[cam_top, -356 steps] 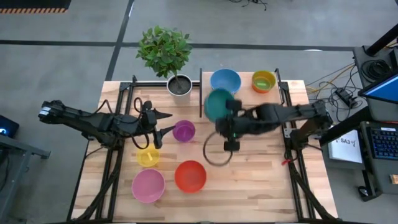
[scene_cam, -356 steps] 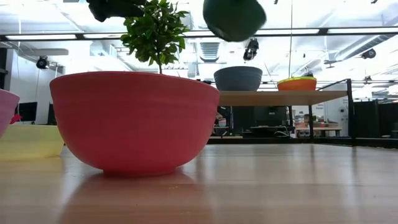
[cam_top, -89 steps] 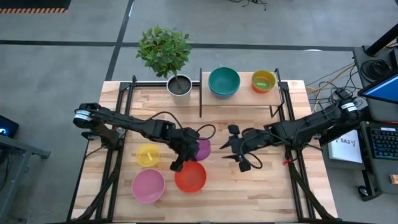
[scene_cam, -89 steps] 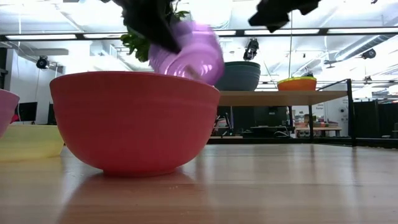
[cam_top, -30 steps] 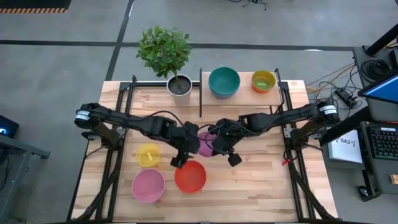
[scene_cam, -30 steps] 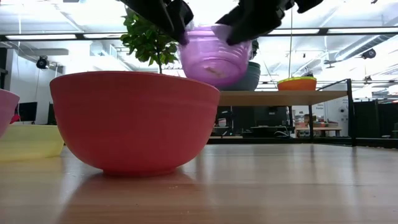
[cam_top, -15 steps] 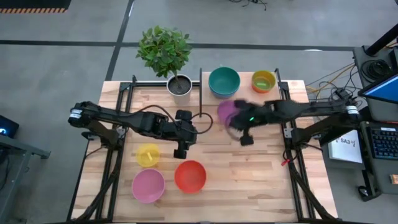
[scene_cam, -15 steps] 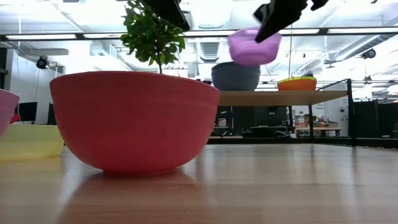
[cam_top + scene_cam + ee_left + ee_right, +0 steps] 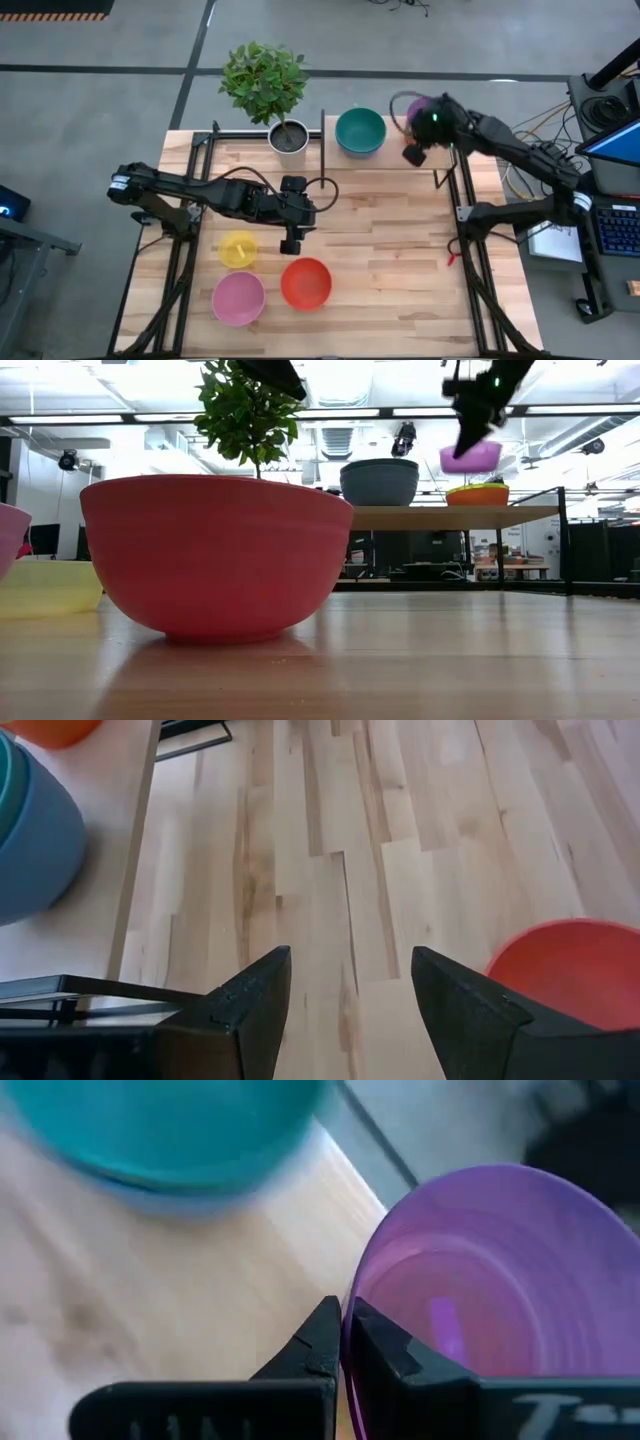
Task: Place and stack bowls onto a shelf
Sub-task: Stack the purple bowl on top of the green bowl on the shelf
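Note:
The purple bowl [image 9: 413, 104] hangs in my right gripper [image 9: 424, 118] above the right end of the shelf [image 9: 394, 146], just over the orange bowl [image 9: 477, 494] with the lime bowl inside it. A teal bowl [image 9: 360, 130] sits nested in a blue bowl [image 9: 30, 840] on the shelf's left half. My left gripper [image 9: 292, 242] is open and empty over the table's middle. The yellow bowl [image 9: 238, 248], pink bowl [image 9: 238, 298] and red bowl [image 9: 306, 283] rest on their bases on the tabletop. My right gripper pinches the purple bowl's rim [image 9: 352, 1312], one finger inside the bowl and one outside, shut on the thin wall. The bowl [image 9: 470, 457] is lifted clear and hangs about level, opening up, below the fingers and above the orange bowl.
A potted plant [image 9: 288, 136] stands at the far edge, left of the shelf. Thin black posts [image 9: 322, 150] hold the shelf up. Bare planks lie between the shelf and the red bowl [image 9: 215, 555] and toward the near right corner.
My right gripper held the purple bowl over the table's middle. My left gripper has stayed near there. My right gripper has carried the bowl toward the far right, from the middle to above the shelf's right end, levelling it out.

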Controlling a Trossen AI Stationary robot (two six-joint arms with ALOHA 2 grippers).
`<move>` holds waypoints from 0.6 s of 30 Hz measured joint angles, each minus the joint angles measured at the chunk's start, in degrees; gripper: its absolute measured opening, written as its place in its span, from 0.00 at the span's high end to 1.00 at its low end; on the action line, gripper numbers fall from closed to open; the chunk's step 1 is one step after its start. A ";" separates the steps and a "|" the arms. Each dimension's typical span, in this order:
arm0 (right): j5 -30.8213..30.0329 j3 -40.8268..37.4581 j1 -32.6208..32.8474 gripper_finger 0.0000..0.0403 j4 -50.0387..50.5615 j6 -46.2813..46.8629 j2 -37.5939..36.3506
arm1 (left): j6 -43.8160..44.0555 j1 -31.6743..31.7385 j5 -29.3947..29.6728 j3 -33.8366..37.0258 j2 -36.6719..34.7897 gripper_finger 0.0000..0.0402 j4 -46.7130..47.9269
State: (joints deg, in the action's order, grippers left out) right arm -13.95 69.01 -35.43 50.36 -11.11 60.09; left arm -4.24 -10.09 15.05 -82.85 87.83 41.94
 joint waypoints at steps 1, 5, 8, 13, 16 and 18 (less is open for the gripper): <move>1.57 -0.02 -2.61 0.98 0.39 -0.28 0.67 | 0.22 0.00 0.00 0.00 0.00 0.52 0.01; 11.89 -0.07 -10.70 0.98 0.27 -1.59 2.80 | 0.31 0.00 0.00 0.02 0.02 0.52 0.02; 14.85 -0.07 -13.27 0.98 0.25 -1.71 3.85 | 0.51 0.00 0.00 0.02 0.02 0.52 0.04; 15.69 -0.09 -13.34 0.98 0.25 -1.97 4.70 | 0.51 0.00 0.00 0.02 0.04 0.52 0.06; 15.68 -0.11 -13.34 0.97 0.25 -1.93 4.90 | 0.44 0.00 0.00 0.03 0.07 0.52 0.06; 15.61 -0.13 -13.36 0.95 0.33 -1.93 4.90 | 0.44 0.00 0.00 0.04 0.07 0.52 0.06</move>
State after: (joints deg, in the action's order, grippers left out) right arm 1.67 68.88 -48.80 50.69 -13.04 64.99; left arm -3.79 -10.09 15.05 -82.81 87.90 42.00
